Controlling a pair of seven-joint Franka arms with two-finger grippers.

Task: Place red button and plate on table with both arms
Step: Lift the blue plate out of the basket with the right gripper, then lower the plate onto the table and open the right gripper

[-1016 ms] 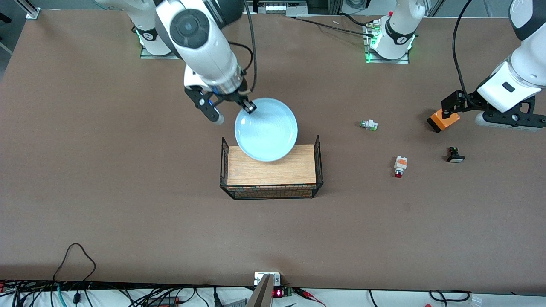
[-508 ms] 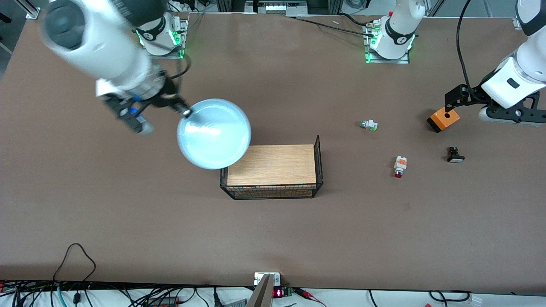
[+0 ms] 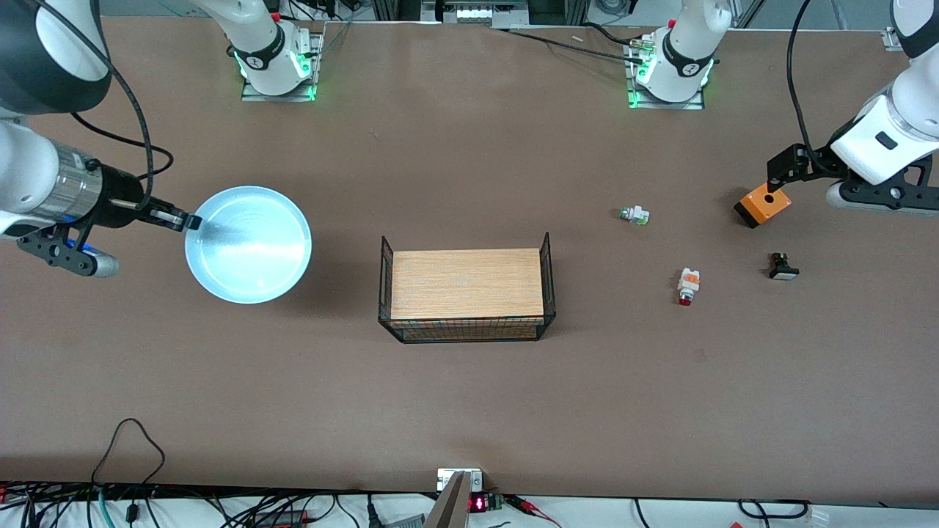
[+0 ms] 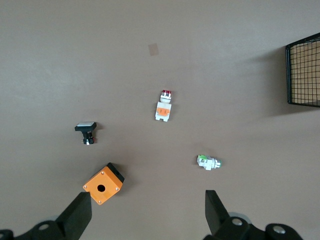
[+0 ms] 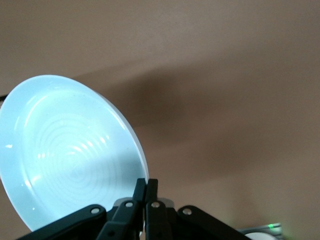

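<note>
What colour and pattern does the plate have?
The plate is pale blue with faint concentric rings, clearest in the right wrist view.

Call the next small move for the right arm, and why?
Probably lower the plate straight down onto the table. The right gripper is shut on its rim, and the shadow under it suggests it is held in the air over bare tabletop, off the wire rack. The left gripper hangs open above the small parts.
</note>
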